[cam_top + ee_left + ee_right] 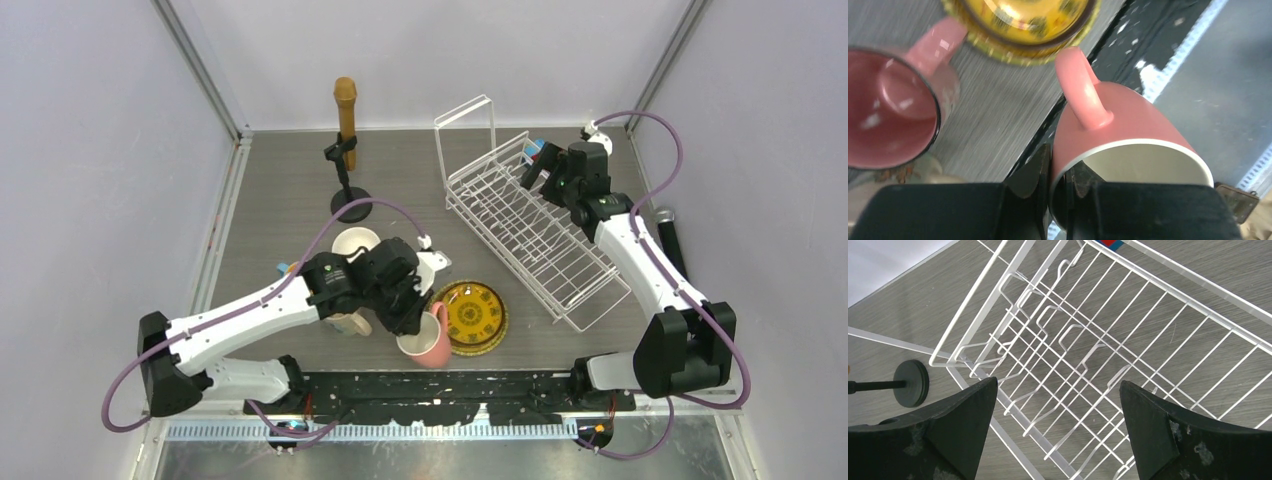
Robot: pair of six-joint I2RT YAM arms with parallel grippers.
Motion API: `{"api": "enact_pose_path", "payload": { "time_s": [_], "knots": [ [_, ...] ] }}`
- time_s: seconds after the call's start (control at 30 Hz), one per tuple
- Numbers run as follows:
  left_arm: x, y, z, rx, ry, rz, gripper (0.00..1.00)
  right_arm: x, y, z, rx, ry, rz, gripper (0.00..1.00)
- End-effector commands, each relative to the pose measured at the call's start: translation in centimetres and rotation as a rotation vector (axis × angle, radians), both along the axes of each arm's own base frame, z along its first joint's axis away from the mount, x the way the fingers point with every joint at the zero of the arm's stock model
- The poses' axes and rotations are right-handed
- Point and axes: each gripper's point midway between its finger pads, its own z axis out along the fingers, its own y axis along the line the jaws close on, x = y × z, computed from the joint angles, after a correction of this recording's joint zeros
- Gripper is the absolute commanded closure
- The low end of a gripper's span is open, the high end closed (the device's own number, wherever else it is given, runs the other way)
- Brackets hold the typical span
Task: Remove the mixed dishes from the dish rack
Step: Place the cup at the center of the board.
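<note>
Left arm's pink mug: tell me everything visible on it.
The pink mug is matte pink outside and cream inside, ceramic by its look, with one thick loop handle. The left gripper is shut on its rim, one finger inside, one outside. It is tilted, at the near edge of the table, beside the yellow patterned plate. Its base is clear of the table.

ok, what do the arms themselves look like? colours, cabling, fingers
They match. The left arm and right arm both have white link shells with black joint housings and black wrists. A purple cable runs in loose loops along each. The fingers are black, broad wedges narrowing to a tip, with pale scuffs. No logo is legible.
</note>
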Motion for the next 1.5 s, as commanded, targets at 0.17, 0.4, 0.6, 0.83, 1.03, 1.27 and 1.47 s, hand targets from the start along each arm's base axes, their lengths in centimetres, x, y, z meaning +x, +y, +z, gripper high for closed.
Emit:
{"api": "enact_pose_path", "payload": {
  "time_s": [0.17, 0.4, 0.6, 0.83, 1.03, 1.27, 1.47],
  "knots": [
    [0.6, 4.2, -4.3, 0.244, 0.008, 0.100, 1.00, -0.1, -1.1, 0.7, -0.064, -0.039, -0.027, 0.00],
    [1.1, 5.0, -6.5, 0.334, 0.012, 0.130, 1.00, -0.2, -1.6, 0.8, -0.089, -0.041, -0.039, 0.00],
    [2.4, 5.8, -8.1, 0.388, -0.043, 0.192, 1.00, -0.5, -2.2, 0.7, -0.113, -0.042, -0.055, 0.00],
    [3.7, 5.5, -8.1, 0.352, -0.104, 0.243, 1.00, -0.7, -2.2, 0.4, -0.117, -0.034, -0.052, 0.00],
    [4.0, 6.4, -8.6, 0.353, -0.127, 0.296, 0.94, -0.7, -2.2, 0.2, -0.112, -0.029, -0.054, 0.00],
    [4.5, 6.5, -9.1, 0.376, -0.136, 0.332, 0.94, -0.6, -1.9, 0.1, -0.104, -0.025, -0.044, 0.00],
    [4.3, 6.5, -8.3, 0.356, -0.130, 0.337, 0.73, -0.8, -2.2, 0.2, -0.112, -0.030, -0.053, 0.00]
  ]
}}
